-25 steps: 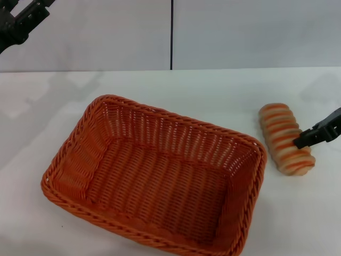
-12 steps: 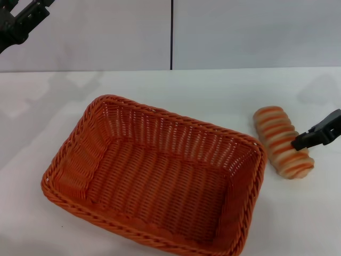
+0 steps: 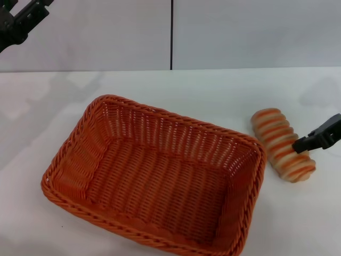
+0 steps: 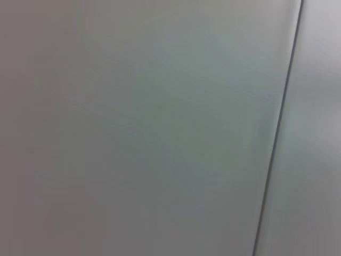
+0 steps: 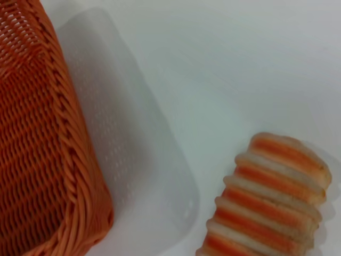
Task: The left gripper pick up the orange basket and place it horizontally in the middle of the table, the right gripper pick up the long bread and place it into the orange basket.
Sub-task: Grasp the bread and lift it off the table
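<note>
Touching long bread point(image 3: 282, 144) | right tool point(image 3: 314, 140) cropped | fingers unclear

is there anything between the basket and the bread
No. Only a bare strip of the table separates the orange basket from the long bread; head and right wrist views both show it.

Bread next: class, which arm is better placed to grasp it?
The right. The right gripper is already at the bread beside the basket; the left gripper is raised far back, over the table's opposite side.
</note>
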`<state>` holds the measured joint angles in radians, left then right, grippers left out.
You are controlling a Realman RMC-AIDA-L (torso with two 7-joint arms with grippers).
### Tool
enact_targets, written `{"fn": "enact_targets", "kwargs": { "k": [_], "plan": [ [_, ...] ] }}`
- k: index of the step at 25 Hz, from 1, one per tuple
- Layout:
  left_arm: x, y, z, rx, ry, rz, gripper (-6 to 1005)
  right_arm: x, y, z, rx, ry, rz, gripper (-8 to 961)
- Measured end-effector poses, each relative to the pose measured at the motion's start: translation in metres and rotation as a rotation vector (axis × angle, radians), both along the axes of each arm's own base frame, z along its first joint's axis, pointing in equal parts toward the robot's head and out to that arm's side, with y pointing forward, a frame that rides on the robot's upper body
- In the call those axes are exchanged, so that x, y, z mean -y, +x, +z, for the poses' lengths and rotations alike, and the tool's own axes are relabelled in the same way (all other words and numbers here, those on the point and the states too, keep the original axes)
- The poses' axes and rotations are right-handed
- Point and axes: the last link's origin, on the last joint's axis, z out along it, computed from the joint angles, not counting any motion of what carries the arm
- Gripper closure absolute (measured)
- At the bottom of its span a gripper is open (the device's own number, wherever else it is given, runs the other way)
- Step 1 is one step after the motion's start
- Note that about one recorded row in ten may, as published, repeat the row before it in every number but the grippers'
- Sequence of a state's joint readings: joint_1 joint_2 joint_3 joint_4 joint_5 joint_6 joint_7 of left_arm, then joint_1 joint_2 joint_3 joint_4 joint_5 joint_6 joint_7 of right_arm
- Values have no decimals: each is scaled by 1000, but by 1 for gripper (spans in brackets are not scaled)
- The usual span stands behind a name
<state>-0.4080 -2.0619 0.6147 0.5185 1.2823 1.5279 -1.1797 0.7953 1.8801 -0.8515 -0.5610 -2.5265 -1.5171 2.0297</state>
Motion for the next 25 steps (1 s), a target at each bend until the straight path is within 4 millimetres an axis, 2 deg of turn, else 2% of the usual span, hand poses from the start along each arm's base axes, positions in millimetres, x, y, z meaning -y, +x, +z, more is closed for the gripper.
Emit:
{"fn": "enact_targets", "kwargs": {
  "k": [6, 8, 19, 22, 25],
  "plan": [
    [2, 2, 1, 7, 3, -20, 184, 3, 3, -2, -4, -2, -8, 862],
    [2, 2, 2, 8, 3, -23, 184, 4, 3, -3, -4, -2, -9, 904],
    [6, 2, 2, 12, 3, -31, 184, 7, 7, -2, -5, 14, -11, 943],
    [6, 2, 2, 14, 2, -33, 184, 8, 5, 1, -13, 31, -1, 944],
    [7, 2, 3, 18, 5, -38, 184, 9, 0, 15, -40, 88, 17, 946]
  ]
}}
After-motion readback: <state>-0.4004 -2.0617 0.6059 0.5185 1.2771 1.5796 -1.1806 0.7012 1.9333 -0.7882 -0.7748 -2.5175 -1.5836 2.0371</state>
